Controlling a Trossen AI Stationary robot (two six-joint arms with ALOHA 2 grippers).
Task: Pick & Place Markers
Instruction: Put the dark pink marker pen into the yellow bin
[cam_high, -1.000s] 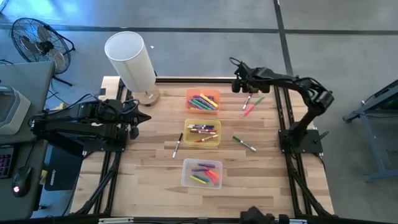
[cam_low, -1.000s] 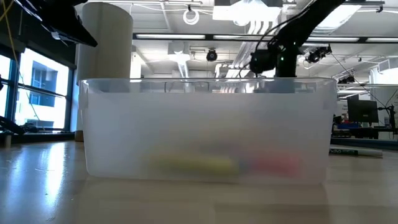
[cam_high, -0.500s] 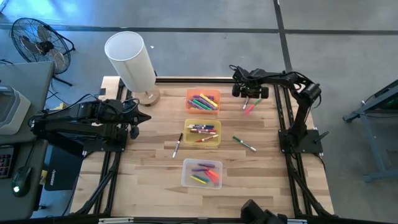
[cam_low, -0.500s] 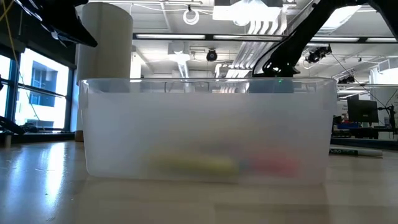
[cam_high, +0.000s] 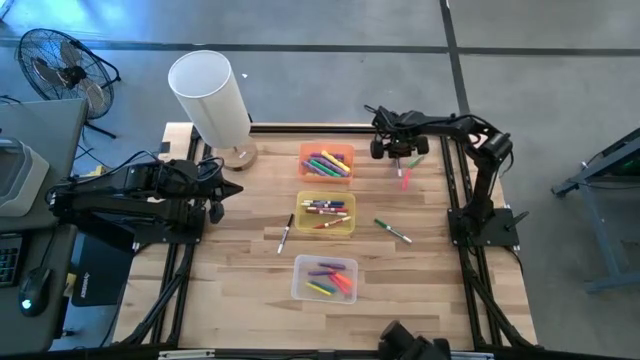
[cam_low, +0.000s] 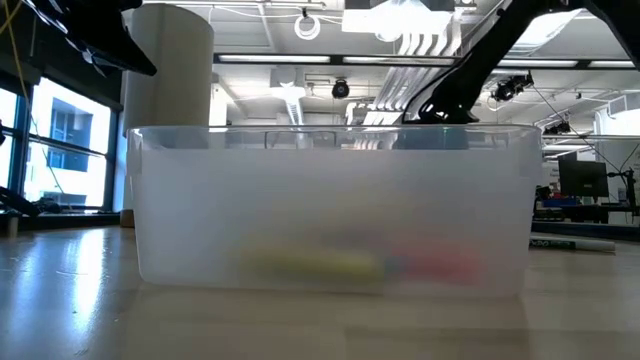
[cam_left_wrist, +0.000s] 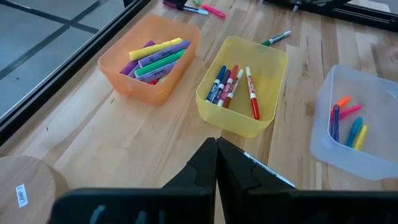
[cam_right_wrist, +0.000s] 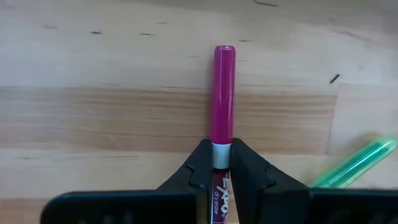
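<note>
The right gripper (cam_right_wrist: 221, 163) has dropped to the tabletop near its far right corner and closed on the purple-capped marker (cam_right_wrist: 222, 93), which still lies on the wood beside a green marker (cam_right_wrist: 351, 164); the pick looks ready to lift. The left gripper (cam_left_wrist: 216, 163) waits shut by the left edge. The orange bin (cam_high: 345, 150), yellow bin (cam_high: 300, 198) and clear bin (cam_high: 299, 287) each hold several markers.

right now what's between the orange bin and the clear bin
The yellow bin with red and blue markers sits between the orange bin and the clear bin, lined up in the high view.
</note>
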